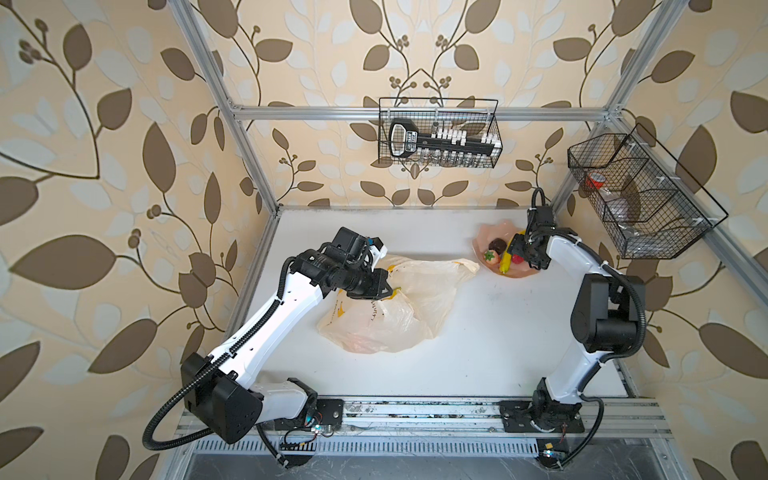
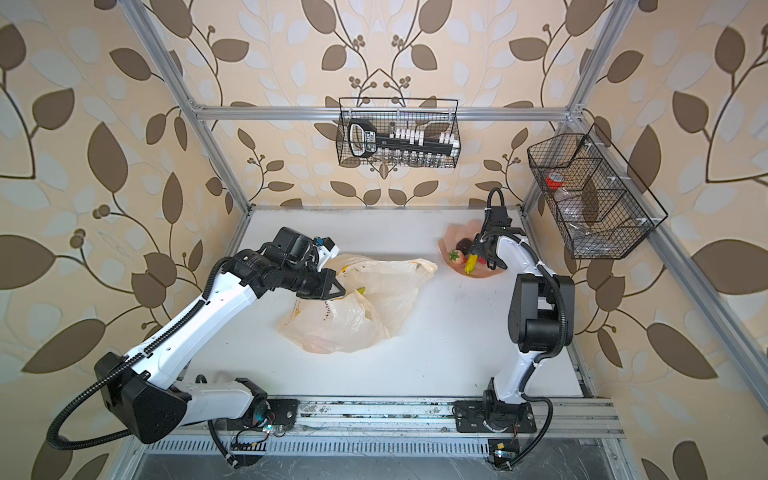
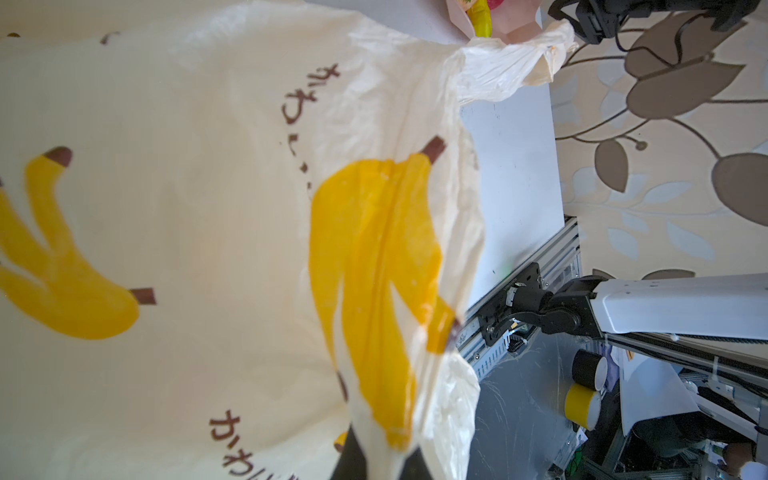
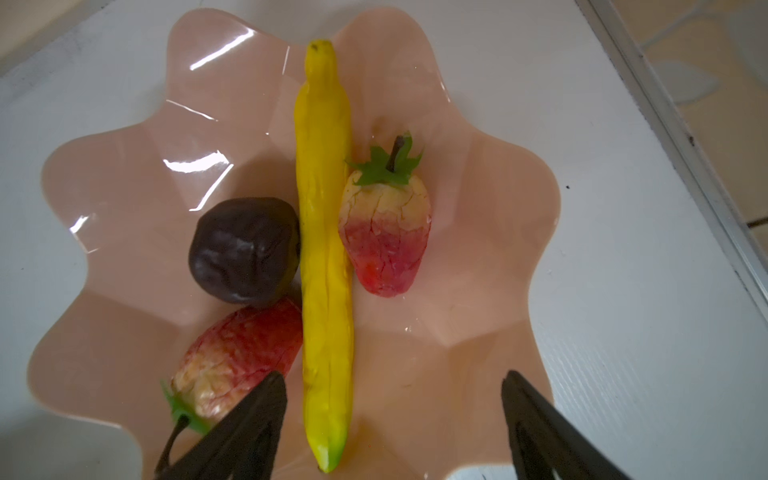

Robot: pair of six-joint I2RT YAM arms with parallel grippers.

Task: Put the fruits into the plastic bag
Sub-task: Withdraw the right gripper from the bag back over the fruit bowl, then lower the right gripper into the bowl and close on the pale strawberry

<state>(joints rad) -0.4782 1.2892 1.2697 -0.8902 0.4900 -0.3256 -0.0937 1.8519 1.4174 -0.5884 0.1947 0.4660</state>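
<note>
Hovering over the pale pink wavy-edged plate (image 4: 498,199), the right tool (image 4: 392,376) stands released, jaws straddling the long yellow toy banana (image 4: 326,249) among the glossy toy fruits (image 4: 384,237); the left tool (image 1: 386,289) pinches the crinkly cream banana-print plastic bag (image 1: 399,316) on the white tabletop (image 1: 498,332). Picking step, I'd say; next calls for closing on it, then carrying across

— Where do the top views sit?
— High overhead, both looking steeply down at the whole counter (image 1: 478,332), nearly alike.
— The wrists?
— Left hugs the plastic bag (image 3: 187,249); right looks closely down on the plate (image 4: 478,249), also glimpsed by left.
</note>
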